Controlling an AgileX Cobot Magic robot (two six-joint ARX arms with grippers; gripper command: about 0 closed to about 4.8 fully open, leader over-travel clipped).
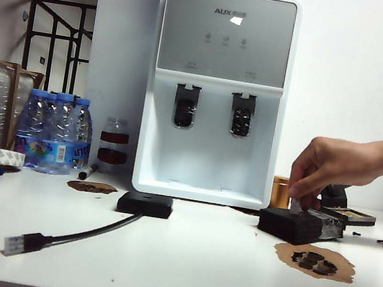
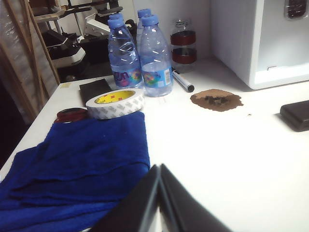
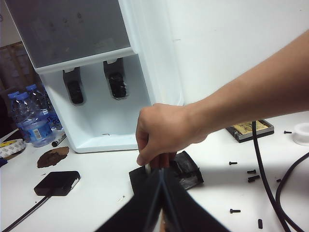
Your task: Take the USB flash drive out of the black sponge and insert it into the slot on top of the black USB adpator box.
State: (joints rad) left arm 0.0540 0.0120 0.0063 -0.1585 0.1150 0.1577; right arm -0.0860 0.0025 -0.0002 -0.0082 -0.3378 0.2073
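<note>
On the white tabletop (image 1: 180, 258), a person's hand (image 1: 326, 168) pinching at the black sponge (image 1: 300, 225) near the right edge, black USB box (image 1: 145, 204) mid-table with open room around, left end effector (image 2: 159, 203) closed above blue cloth (image 2: 82, 164), right end effector (image 3: 161, 203) closed well back from the sponge, flash drive hidden.

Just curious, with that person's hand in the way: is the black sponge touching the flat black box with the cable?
Apart. In the exterior view, bare white table lies between the black USB adpator box and the black sponge.

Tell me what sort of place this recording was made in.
Probably an office or lab used as a makeshift workshop: a water dispenser stands on the white table, with water bottles, a tape roll and loose screws. A person's hand is on the black sponge.
</note>
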